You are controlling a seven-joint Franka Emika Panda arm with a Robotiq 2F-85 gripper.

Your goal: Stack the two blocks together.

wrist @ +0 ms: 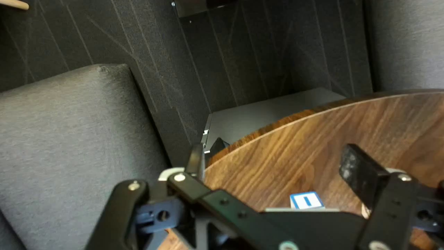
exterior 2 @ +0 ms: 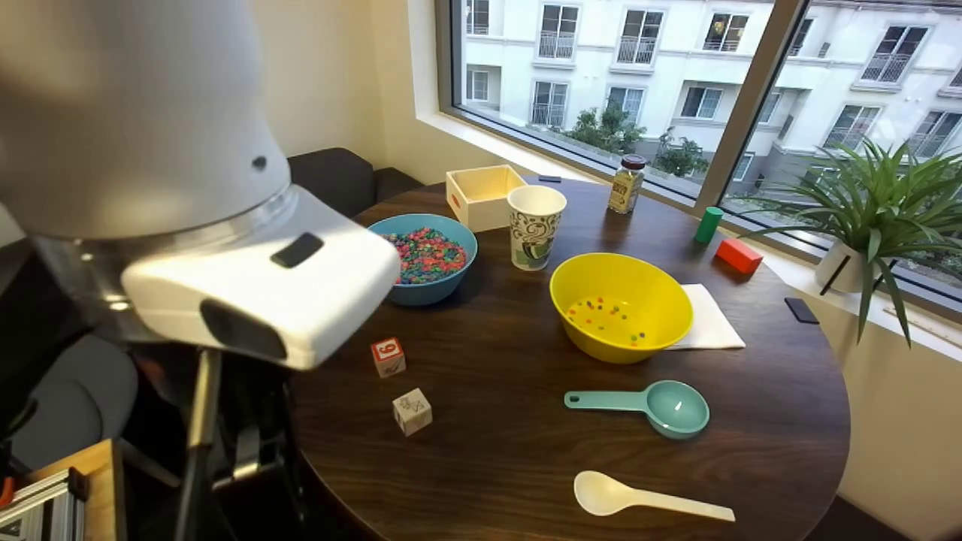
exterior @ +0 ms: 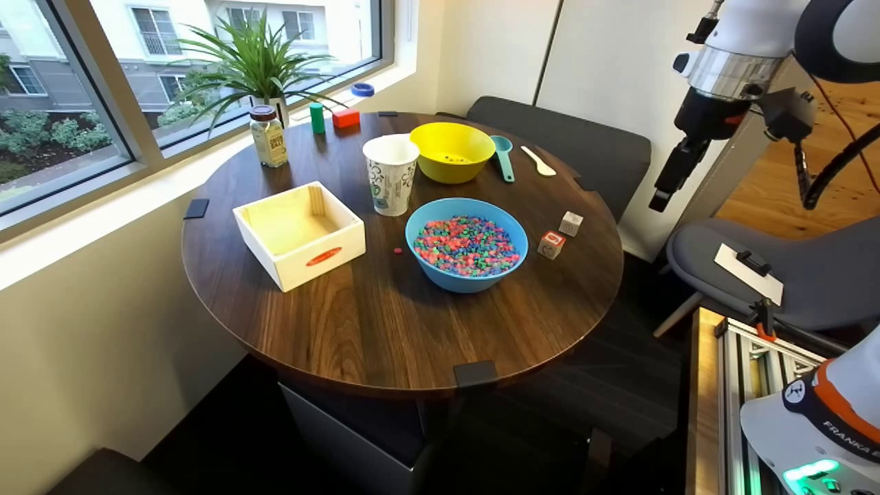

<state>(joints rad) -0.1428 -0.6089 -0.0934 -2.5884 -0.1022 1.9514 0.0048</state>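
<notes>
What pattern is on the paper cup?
The paper cup has dark curly scrolls on white, with some green lower down; clearest in an exterior view.

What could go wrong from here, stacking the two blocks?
The open gripper could bump the blue bowl beside the red-marked block and spill the small colored bits in it. The pale block sits close to the red-marked block, so grasping one might knock the other. Both lie toward the edge of the table, so a nudged or toppled block might go over.
</notes>
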